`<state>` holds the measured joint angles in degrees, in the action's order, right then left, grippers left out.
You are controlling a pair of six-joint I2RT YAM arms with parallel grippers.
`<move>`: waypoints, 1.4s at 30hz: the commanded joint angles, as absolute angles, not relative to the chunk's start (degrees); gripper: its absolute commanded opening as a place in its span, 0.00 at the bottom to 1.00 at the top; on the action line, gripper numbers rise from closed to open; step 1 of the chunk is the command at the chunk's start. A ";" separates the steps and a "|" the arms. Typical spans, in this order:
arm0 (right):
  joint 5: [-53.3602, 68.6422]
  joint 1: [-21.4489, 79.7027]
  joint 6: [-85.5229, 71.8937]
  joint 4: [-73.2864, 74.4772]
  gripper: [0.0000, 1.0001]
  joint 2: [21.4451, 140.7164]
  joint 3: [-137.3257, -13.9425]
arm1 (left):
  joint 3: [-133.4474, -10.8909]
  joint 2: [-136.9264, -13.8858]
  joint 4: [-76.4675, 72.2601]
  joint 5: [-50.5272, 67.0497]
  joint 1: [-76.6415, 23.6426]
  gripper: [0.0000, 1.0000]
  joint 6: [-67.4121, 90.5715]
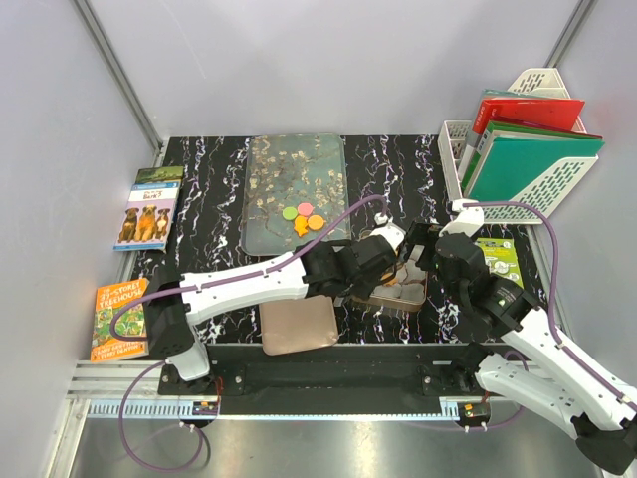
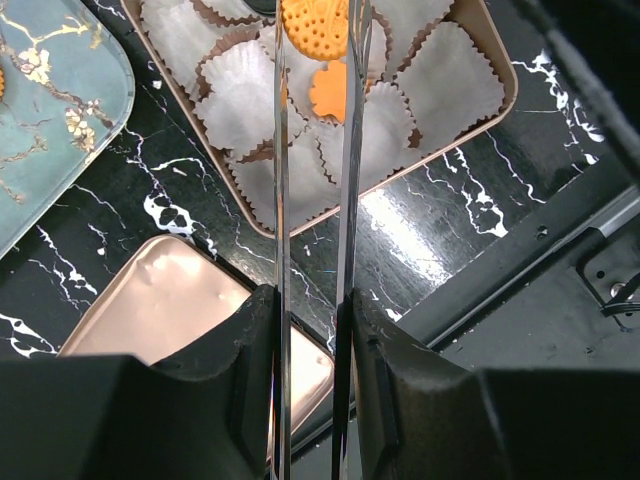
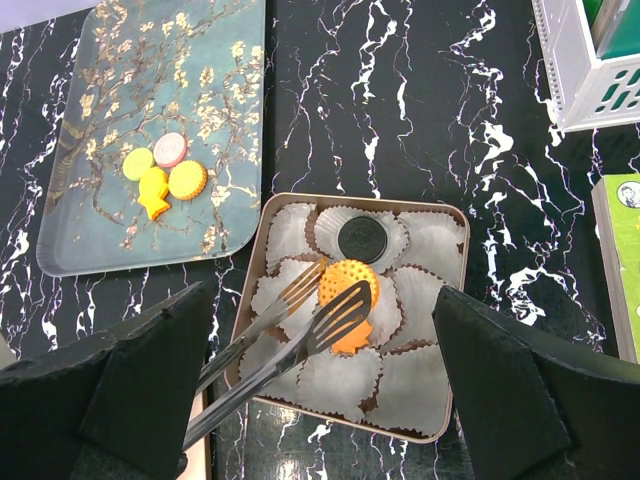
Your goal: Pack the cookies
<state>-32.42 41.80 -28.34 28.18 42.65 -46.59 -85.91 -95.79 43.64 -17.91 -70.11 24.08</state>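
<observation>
The left hand [image 2: 308, 320] is clamped on a pair of metal tongs [image 2: 282, 200], and the tong tips pinch a round orange cookie [image 3: 347, 282] over the open tin [image 3: 370, 198]. The right hand [image 3: 322, 330] hovers above the same tin with its fingers spread wide and nothing between them. In the tin, a dark cookie [image 3: 362, 239] lies in one of the paper cups [image 3: 420, 375] in the far row. A second orange cookie [image 3: 352, 340] lies in a cup right under the tong tips. Four more cookies [image 3: 165, 172] wait on the flowered tray [image 3: 100, 120] just beside the tin. The lid [image 2: 170, 300] lies on the tabletop [image 3: 400, 90] at the near side.

The step in hand looks like setting down the pinched cookie. To do it well, the tongs should shift sideways to a cup that holds nothing, since the one beneath is taken. The tips should go low into that cup before the left hand eases its squeeze, so that the cookie lands flat rather than dropping on edge and rolling. The cups are light crinkled paper and likely to snag on a blade, so the tongs had better come away straight up. The right hand should be kept out of the tongs' path.
</observation>
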 commanded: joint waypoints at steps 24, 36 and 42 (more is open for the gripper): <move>-34.10 41.84 -28.65 26.98 1.00 42.54 -47.46 | -87.36 -95.71 41.92 -20.12 -71.63 0.47 26.28; -34.01 41.75 -28.39 26.98 1.00 42.10 -47.81 | -86.93 -92.65 43.94 -27.15 -71.11 0.50 27.16; -33.75 41.84 -28.65 27.07 1.00 42.19 -47.81 | -82.01 -86.32 44.82 -28.74 -64.10 0.52 29.18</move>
